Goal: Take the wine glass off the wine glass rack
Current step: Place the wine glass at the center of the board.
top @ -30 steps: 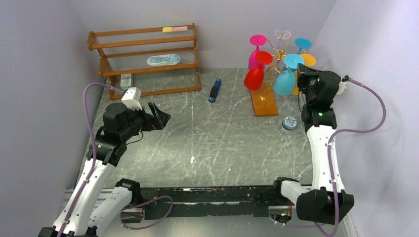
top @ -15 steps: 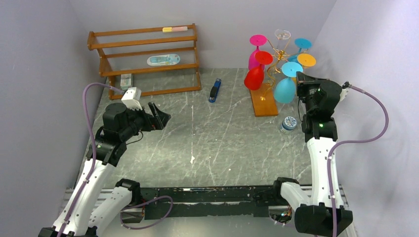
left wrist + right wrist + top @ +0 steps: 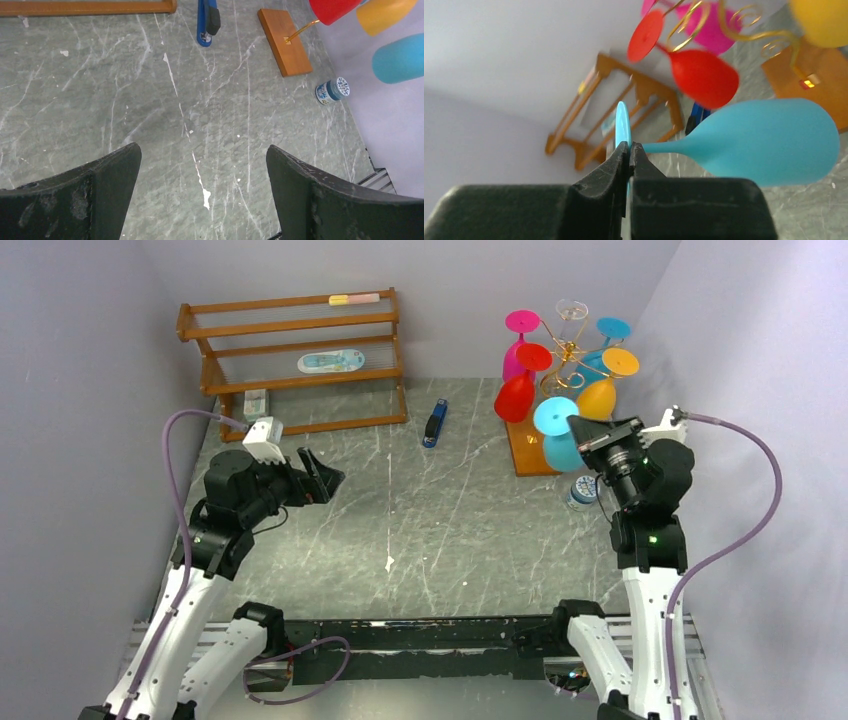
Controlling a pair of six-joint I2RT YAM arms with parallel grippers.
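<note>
marble tabletop (image 3: 450,530), lilac-walled; right end effector (image 3: 629,148) pinches wine glass (image 3: 764,142), left end effector (image 3: 202,150) agape.

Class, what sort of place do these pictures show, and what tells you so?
Most likely a robotics lab test cell: left arm and right arm bolted to a grey marbled table, bare lilac walls close around, a wine glass rack staged as prop.

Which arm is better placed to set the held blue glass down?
Right: the right gripper is shut on the blue wine glass by its stem, already off the rack. The left gripper hangs open far across the table.
</note>
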